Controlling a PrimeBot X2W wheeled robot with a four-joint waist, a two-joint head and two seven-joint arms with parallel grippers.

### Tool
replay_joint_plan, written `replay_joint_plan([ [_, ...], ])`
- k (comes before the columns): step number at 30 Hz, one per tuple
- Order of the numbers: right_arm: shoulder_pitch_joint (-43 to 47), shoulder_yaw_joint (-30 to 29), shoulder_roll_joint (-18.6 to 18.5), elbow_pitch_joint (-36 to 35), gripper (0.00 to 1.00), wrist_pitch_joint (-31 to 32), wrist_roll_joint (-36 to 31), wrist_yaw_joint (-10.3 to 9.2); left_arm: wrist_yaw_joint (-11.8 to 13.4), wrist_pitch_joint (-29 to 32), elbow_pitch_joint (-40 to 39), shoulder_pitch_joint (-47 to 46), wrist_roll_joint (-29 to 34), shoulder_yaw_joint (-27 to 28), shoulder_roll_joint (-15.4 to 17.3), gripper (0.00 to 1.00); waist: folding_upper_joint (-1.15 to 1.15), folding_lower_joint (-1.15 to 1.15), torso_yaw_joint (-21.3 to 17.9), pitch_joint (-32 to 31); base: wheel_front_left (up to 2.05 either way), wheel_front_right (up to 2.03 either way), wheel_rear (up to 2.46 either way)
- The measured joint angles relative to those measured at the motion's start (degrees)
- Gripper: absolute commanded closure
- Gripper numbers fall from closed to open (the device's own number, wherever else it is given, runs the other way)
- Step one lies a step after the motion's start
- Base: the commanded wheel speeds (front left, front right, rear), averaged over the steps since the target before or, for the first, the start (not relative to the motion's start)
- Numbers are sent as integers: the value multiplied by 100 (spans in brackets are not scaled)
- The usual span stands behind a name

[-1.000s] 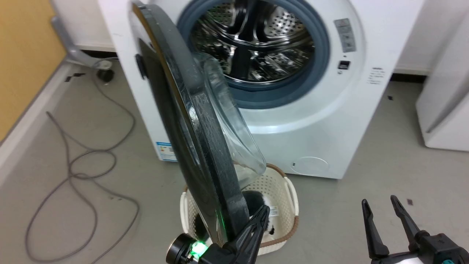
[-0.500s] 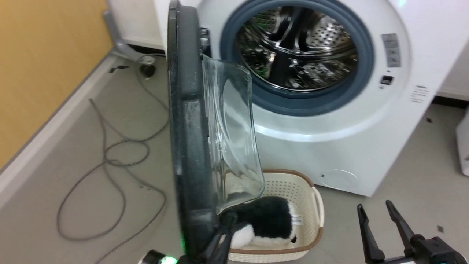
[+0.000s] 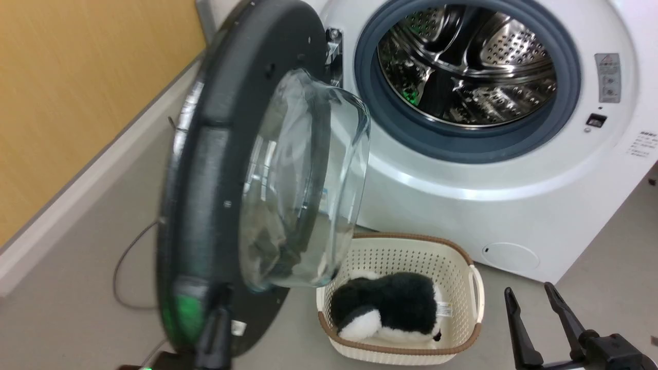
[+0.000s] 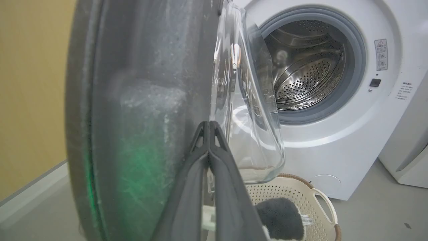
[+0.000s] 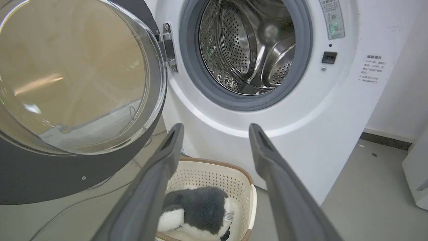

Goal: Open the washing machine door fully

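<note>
— Entry one: the washing machine door. Where is it?
— Washing machine door (image 3: 216, 169): hung by its hinge (image 5: 169, 47) at the left of the washing machine (image 3: 462, 205). It is swung well out and upright, with its glass bowl (image 3: 303, 174) facing right toward the open drum (image 3: 468, 61). I judge it is not yet fully back.

— Entry two: your end effectors.
— Left end effector (image 4: 209, 124): fingers pressed together with nothing between them. The tips seem to rest on the door's dark inner ring, just beside the bowl.
Right end effector (image 3: 529, 289): fingers spread, empty, low at my right and well apart from the door. The basket (image 3: 473, 288) and its plush toy (image 3: 390, 308) lie between it and the door.

— Which relation governs the coming move?
— The door lies straight ahead of my left fingertips and to their left, and its plane runs from the hinge out toward me. The left arm is nearer. I judge the push must go leftward, toward the yellow wall (image 3: 92, 77), so the free edge turns about the hinge.

— How do the views differ?
— Left wrist view: the closed tips on the ring, sharp.
Head view: that same spot is blurred.
Right wrist view: the hinge, and the bowl nearly face-on with the wall seen through the glass.
</note>
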Motion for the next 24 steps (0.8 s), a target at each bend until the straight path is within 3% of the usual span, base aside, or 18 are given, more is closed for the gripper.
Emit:
replay_joint_plan([
  [19,-291,-86,2,-71,0,0,-240,16,18,-32,928,-1035,-332,1981,312,100,0,0,-245,664,0,0,0],
  [24,-380,-114,1,-94,0,0,-260,16,-88,-33,1289,-1362,-335,2559,379,100,0,1,-365,873,0,0,0],
])
